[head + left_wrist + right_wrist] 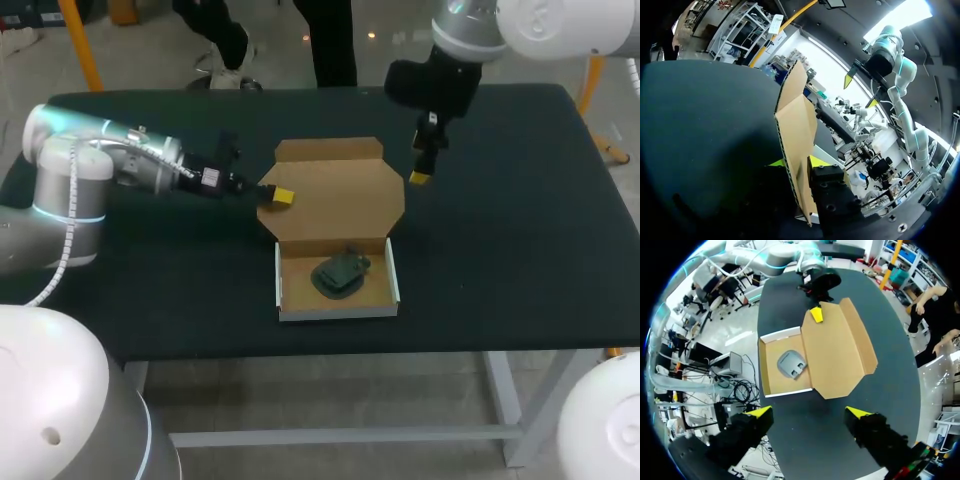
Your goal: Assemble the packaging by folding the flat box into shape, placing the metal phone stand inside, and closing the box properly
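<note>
At the nine-o'clock edge of the box lid (338, 198), the left gripper (281, 197) is closing on the cardboard. In the left wrist view the lid is seen edge-on and between the two fingers, and in the head view one yellow tip is shown lying on top of the flap. The lid is spread open, with a narrow front flap at its twelve-o'clock side. At its six-o'clock side it is joined to the box tray (283, 292), whose side walls are folded up and show white. The dark phone stand (340, 275) is laid inside the tray, about the middle of its floor. The right gripper (421, 172) is held above the dark table (500, 260) at about two o'clock from the lid, near its corner but apart from the cardboard. Its fingers are spread wide, and nothing is held between them. In the right wrist view the whole open box is seen ahead of it.
</note>
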`<state>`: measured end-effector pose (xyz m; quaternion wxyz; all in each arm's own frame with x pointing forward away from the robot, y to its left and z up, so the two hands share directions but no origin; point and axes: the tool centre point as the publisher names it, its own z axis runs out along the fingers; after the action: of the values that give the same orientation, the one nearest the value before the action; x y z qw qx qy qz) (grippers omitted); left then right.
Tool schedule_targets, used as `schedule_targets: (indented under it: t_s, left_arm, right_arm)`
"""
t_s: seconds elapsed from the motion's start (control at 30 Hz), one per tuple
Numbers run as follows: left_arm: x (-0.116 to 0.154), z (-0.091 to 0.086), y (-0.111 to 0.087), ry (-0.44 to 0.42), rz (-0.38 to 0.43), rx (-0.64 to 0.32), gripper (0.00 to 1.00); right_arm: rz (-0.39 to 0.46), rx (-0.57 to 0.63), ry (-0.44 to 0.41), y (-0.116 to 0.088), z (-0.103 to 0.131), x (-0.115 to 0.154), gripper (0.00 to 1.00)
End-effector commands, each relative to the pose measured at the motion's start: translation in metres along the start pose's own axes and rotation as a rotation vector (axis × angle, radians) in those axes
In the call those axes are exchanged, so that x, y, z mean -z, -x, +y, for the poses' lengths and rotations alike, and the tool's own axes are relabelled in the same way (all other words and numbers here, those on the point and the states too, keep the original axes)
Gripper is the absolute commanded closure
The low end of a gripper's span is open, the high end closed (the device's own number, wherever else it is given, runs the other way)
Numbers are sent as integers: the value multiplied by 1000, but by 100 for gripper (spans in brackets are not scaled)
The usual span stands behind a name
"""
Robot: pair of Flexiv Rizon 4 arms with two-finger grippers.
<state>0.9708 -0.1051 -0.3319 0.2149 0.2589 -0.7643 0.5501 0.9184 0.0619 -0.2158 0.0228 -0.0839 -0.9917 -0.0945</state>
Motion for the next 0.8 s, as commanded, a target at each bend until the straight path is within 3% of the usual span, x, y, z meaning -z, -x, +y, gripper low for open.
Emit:
schedule_targets:
  t_s: [0.03,0.07,0.17,0.77,0.8]
  left_arm:
    - [-1,-1,2,5,9,-5,80]
    - [-1,-1,2,5,10,-6,81]
    - [-2,-1,2,7,14,-13,98]
    - [0,0,-7,4,47,-109,100]
    - [1,0,-12,1,64,-160,100]
  right_arm:
    - [6,0,-5,1,1,2,0]
    - [6,0,-6,1,1,2,0]
    - [7,-1,-7,2,0,2,0]
    - [5,-3,-7,0,0,3,0]
    - [2,-3,-7,-2,0,3,0]
